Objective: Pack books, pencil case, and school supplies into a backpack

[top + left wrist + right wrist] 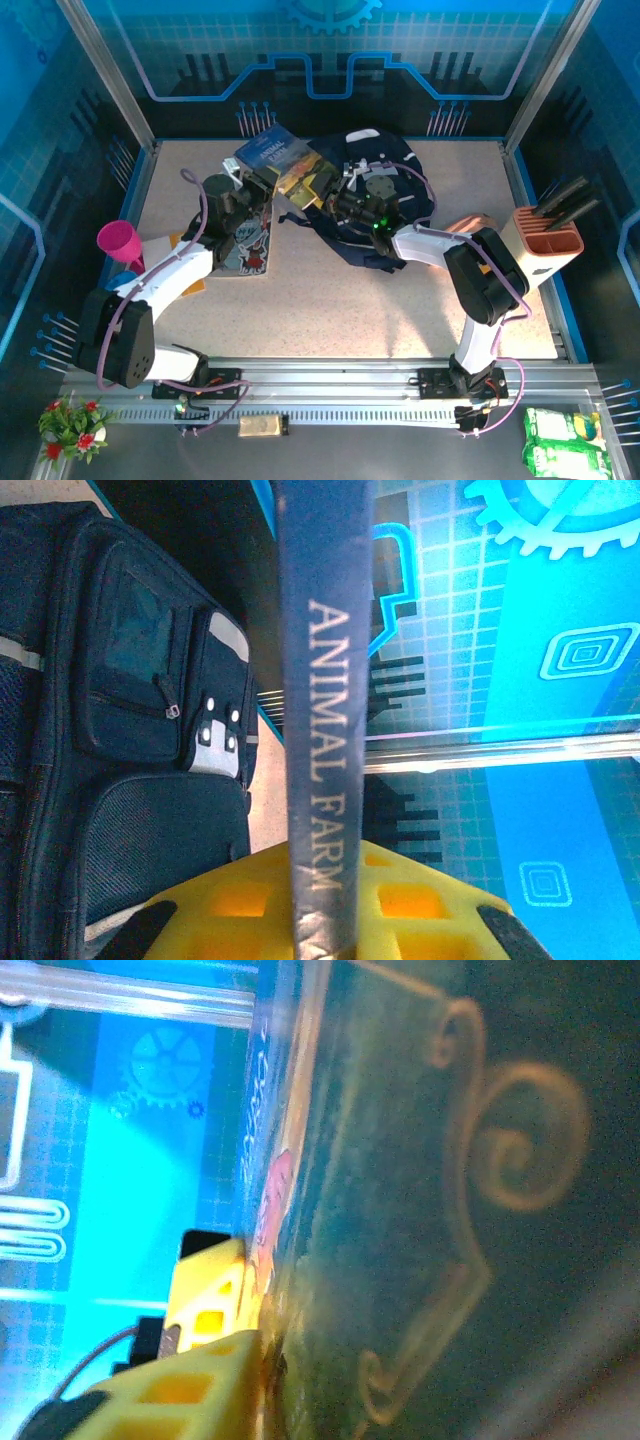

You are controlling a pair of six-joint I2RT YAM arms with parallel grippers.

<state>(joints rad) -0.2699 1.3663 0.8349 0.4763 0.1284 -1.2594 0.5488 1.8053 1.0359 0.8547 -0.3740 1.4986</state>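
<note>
The blue-green "Animal Farm" book (278, 160) hangs in the air just left of the dark navy backpack (395, 205). My left gripper (245, 187) is shut on it, and the book's spine (322, 730) runs up between the yellow jaws of that gripper (325, 920). My right gripper (328, 195) holds the book's other edge, one yellow finger (170, 1400) pressed flat on the cover (420, 1220). A white-red illustrated book (255, 245) lies on the table under my left arm. The pinkish pencil case (468, 225) lies behind my right arm. A flat orange piece (193, 287) and a small blue piece (126, 279) lie at the left.
A magenta cup (119, 241) stands at the table's left edge. A beige block holder with black handles (548, 240) stands at the right edge. The backpack's front pockets (150, 680) show to the left of the spine. Blue walls (330, 60) enclose the table.
</note>
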